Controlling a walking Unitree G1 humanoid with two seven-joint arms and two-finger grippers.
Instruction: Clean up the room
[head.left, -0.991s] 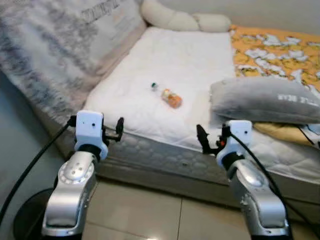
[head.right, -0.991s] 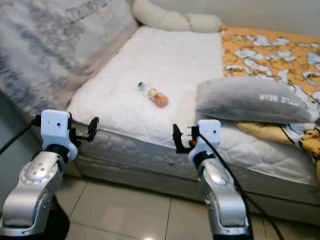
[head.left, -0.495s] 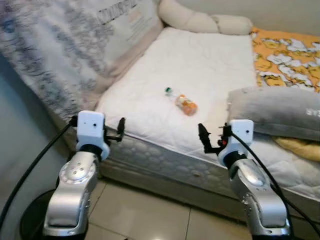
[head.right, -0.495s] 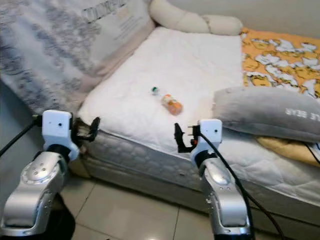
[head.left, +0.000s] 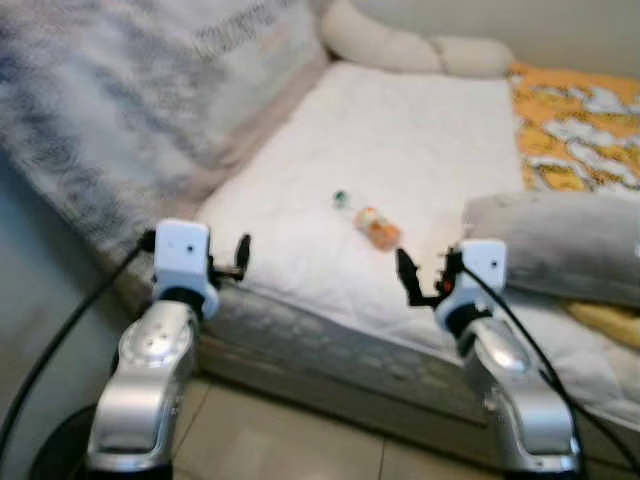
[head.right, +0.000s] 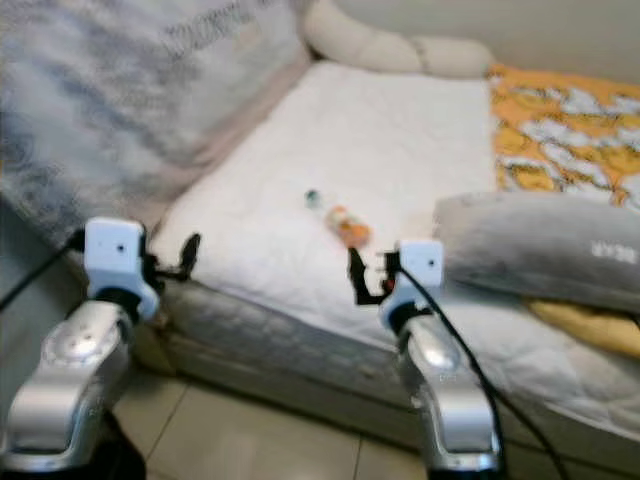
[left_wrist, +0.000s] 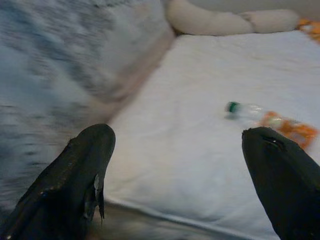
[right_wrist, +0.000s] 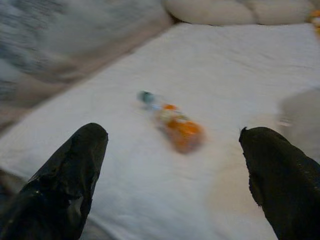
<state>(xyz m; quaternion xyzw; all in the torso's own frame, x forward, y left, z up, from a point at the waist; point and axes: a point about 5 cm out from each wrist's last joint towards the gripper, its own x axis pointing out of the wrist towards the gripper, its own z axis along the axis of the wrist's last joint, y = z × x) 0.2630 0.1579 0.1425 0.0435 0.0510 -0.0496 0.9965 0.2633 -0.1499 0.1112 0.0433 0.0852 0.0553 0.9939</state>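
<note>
Blurred throughout. At far left of the head views, a grey and white patterned blanket (head.left: 120, 90) draped along the bed's edge, with a printed patch at the upper left whose lettering is too smeared to read. Lower left, left gripper (head.left: 238, 262) raised on its silver arm just before the mattress edge; in its wrist view two black fingers (left_wrist: 80, 180) standing wide apart, nothing between them.

At centre, a white quilted mattress (head.left: 420, 130) running up the frame to a cream bolster (head.left: 400, 45) along the top. On the white sheet, just below mid-frame, a small plastic bottle (head.left: 372, 222) lying on its side: green cap pointing upper left, clear neck, orange label or contents at the lower right end; any print on the label unreadable. Contents otherwise impossible to judge. Bottle apart from both grippers, nearer the right one, and just left of the grey pillow.

Right of centre, right gripper (head.left: 405, 275) held up over the near mattress edge, directly below the bottle in the frame; in its wrist view fingers (right_wrist: 65, 175) spread wide and empty, bottle (right_wrist: 172, 122) lying on the sheet beyond the gap.

At right, grey pillow (head.right: 540, 245) with white lettering, only blurred strokes legible. Upper right, an orange sheet (head.left: 580, 130) printed with white cartoon figures.
</note>
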